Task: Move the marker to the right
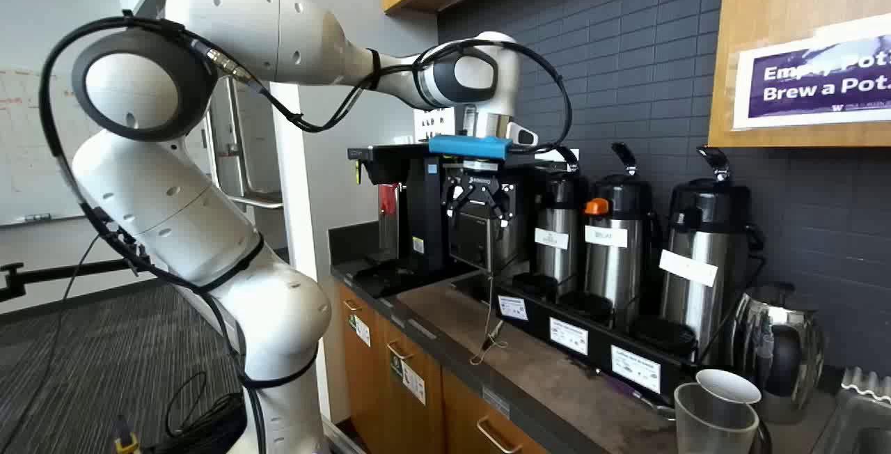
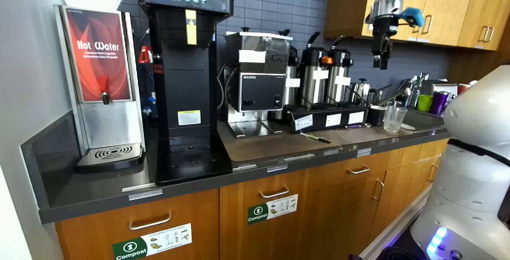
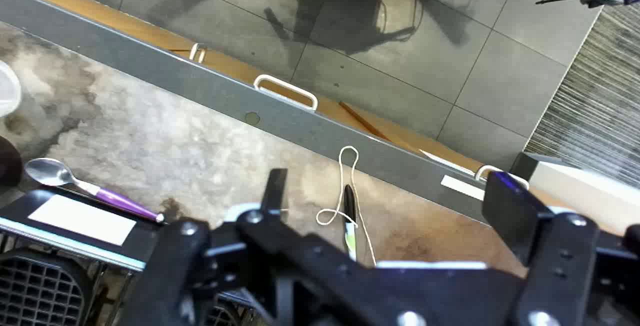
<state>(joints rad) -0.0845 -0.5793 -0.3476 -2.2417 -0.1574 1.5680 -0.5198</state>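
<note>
The marker (image 3: 349,206) is a slim pen with a black cap and a white-and-green body. It lies on the counter with a thin pale string looped around it. In the wrist view its lower end is hidden behind the gripper body. It (image 1: 495,332) also shows small in both exterior views, on the brown counter in front of the black rack (image 2: 318,138). My gripper (image 3: 391,191) is open and empty. In both exterior views the gripper (image 1: 478,218) (image 2: 380,64) hangs pointing down, high above the counter and apart from the marker.
A black rack (image 2: 318,122) with steel coffee dispensers (image 1: 616,259) stands along the wall. A grinder (image 2: 261,88) and brewer (image 2: 183,84) stand beside it. A purple-handled spoon (image 3: 125,203) lies by the rack. A clear cup (image 1: 713,423) and black mug (image 1: 727,386) stand near the sink.
</note>
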